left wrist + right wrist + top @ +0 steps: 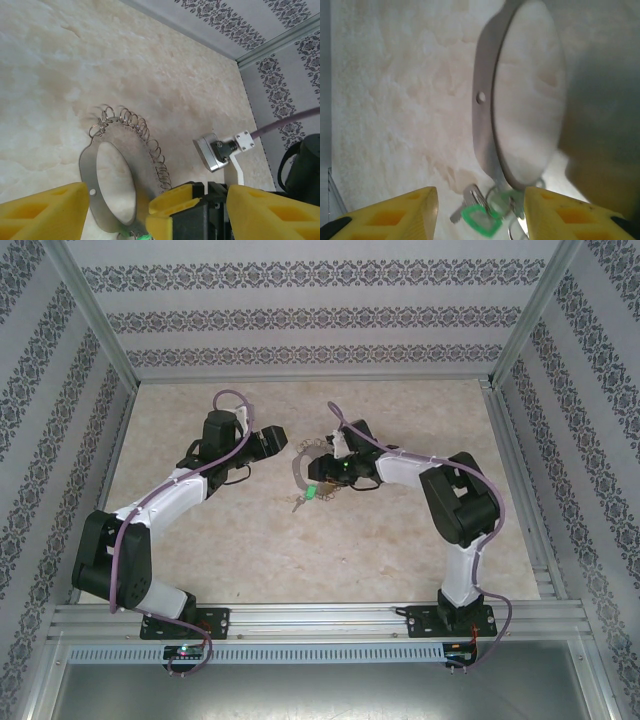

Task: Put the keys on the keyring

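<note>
Jaws apart, the left end effector (283,440) hovers beside the keyring (90,170), likely to steady it, while the right end effector (480,200), also apart, hovers just short of the green-tagged keys (481,220) at the ring's edge on the tabletop (250,540).

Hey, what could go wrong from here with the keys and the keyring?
The keys sit just beyond the right gripper's open jaws, right by the keyring. Closing now might pinch the keyring instead, or nudge the keys away. The left gripper, open, is close to the right one above the keyring, so the two could bump.
</note>
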Tool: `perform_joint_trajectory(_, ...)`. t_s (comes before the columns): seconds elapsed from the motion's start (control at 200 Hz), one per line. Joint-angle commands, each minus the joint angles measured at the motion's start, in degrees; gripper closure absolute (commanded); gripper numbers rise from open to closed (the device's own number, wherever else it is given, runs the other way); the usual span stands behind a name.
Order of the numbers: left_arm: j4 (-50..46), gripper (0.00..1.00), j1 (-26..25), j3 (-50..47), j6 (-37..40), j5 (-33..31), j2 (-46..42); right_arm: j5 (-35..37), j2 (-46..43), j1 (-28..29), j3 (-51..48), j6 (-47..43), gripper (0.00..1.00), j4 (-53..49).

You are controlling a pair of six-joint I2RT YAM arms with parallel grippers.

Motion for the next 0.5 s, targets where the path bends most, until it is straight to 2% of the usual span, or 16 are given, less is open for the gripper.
perform_joint_trajectory(0.0,0.69,0.27,-0.55,0.36,1.56,-0.62,-0.09,-6.52,2.18,0.44,2.12,-1.3,0.52,4.54)
perform_joint_trajectory(0.23,0.71,0.27,-0.6,0.45,1.71,-1.03,0.0,-15.32,3.01,2.19,1.37,-3.35,0.55,4.49)
perform_joint_trajectory(0.495,0.88,0.27,-0.53,0.96,1.84,-1.19,-0.23,-21.01,-3.89,4.49,-7.85,-6.95,0.65,1.49)
